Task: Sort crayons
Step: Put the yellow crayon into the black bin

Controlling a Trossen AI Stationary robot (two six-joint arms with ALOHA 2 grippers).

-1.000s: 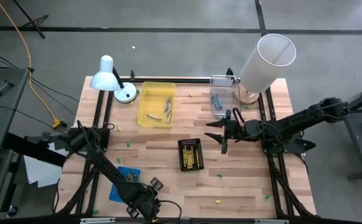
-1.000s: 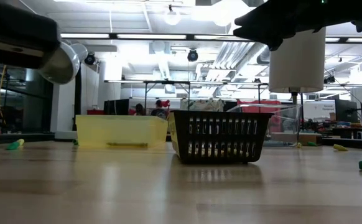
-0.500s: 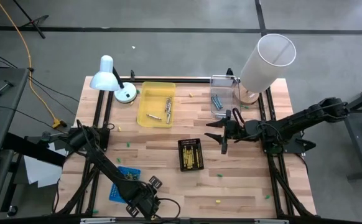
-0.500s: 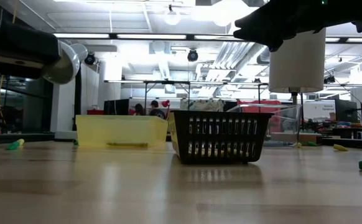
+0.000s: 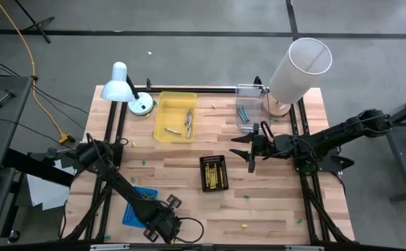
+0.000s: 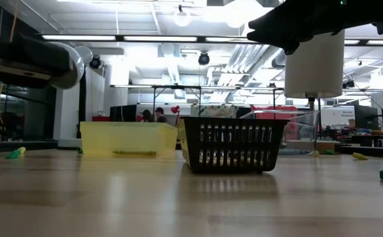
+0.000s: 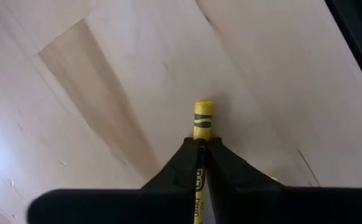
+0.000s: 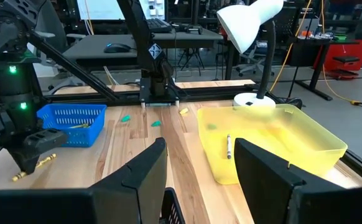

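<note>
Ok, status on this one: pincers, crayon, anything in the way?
Left pincer shut on a yellow crayon at the near table edge. Right pincer open, over mid-table, holding nothing. Nothing in the way.

We see a yellow crayon (image 7: 202,121) with black bands between dark fingers (image 7: 231,168), over pale wood table (image 5: 273,202) planks. A translucent yellow tray (image 5: 174,116), a blue basket (image 5: 137,203), a black slatted basket (image 5: 214,173), a white lamp (image 5: 121,85) and a white cylinder (image 5: 298,68) stand out.
</note>
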